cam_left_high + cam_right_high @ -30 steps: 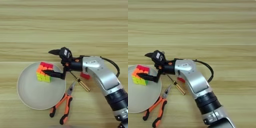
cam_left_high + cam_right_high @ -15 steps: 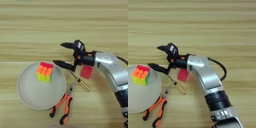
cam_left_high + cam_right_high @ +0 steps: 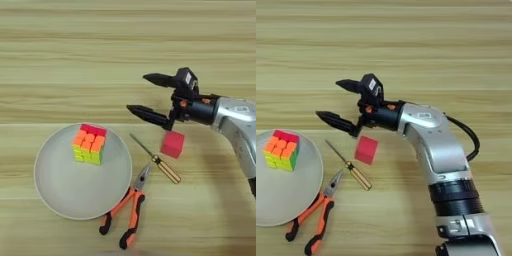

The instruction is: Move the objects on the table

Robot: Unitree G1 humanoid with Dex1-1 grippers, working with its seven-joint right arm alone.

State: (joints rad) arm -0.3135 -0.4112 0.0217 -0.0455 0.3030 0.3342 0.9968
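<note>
The multicoloured puzzle cube (image 3: 89, 144) rests on the round beige plate (image 3: 60, 187) at the lower left. My right gripper (image 3: 136, 94) is open and empty, its black fingers (image 3: 336, 120) pointing left, up and to the right of the plate. The small red cube (image 3: 173, 144) lies on the table just below the gripper's base. The thin wooden-handled screwdriver (image 3: 155, 158) lies slanted between plate and red cube. The orange-and-black-handled pliers (image 3: 127, 209) lie by the plate's lower right rim, jaws pointing up-right.
The silver forearm (image 3: 433, 145) runs from the gripper down to the bottom right. A black cable (image 3: 468, 137) loops beside it. The wood-grain table (image 3: 75, 50) spreads wide above the things.
The gripper let go of the puzzle cube on the plate and drew back to the right. The red cube, partly hidden behind the arm before, now shows fully.
</note>
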